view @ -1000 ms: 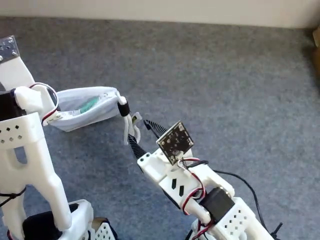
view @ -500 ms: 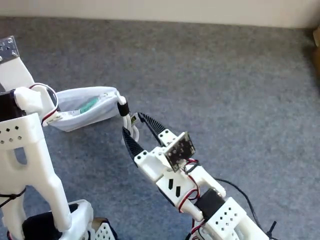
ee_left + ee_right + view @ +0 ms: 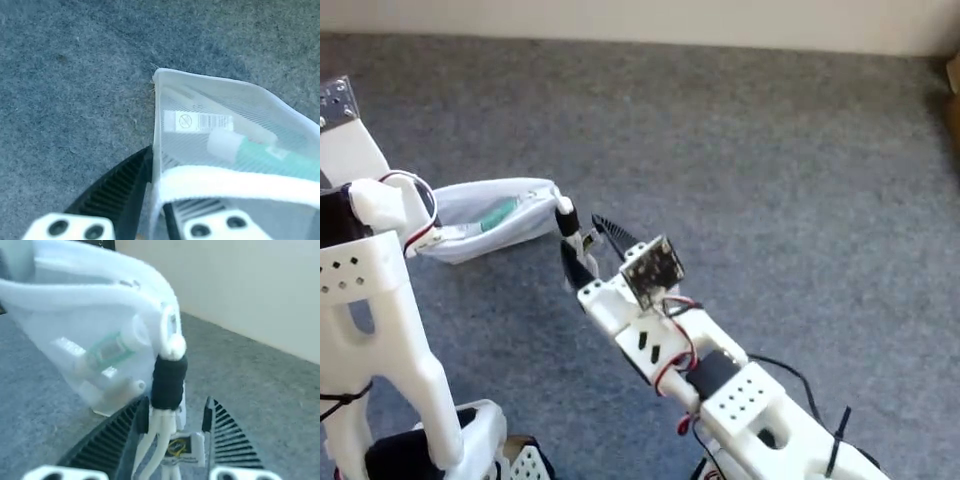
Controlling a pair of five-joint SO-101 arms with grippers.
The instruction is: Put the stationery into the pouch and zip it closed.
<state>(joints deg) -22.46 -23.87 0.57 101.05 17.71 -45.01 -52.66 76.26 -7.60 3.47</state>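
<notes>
Stationery pouch [image 3: 490, 222], white mesh, stretches sideways over the grey carpet [image 3: 770, 150] between the two arms. From where I stand its mouth gapes along the top edge, the two white rim bands parted. Through the mesh a green-and-white tube [image 3: 501, 211] lies lengthwise inside. The left wrist view also shows a white label [image 3: 197, 121] just beside the tube's pale cap.

At the end of the pouch nearest the big white left arm [image 3: 380, 290], the left gripper [image 3: 159, 182] is clamped on the pouch. One black ribbed finger [image 3: 117, 197] sits outside the mesh wall. The other shows through the mesh under the white rim band, so the fabric is pinched between them.

At the opposite end the right gripper [image 3: 175, 406] sits with its jaws apart, one on either side of the zip pull [image 3: 169, 380]. The pull is a black sleeve below a white knot, with white cords hanging down from it and a small tag [image 3: 181, 447] low among the cords. One ribbed finger is just beside the sleeve, while the other stands off from the cords with carpet showing in the gap. I cannot tell whether the nearer finger touches the sleeve. A pale wall [image 3: 620, 20] runs along the far edge of the carpet.
</notes>
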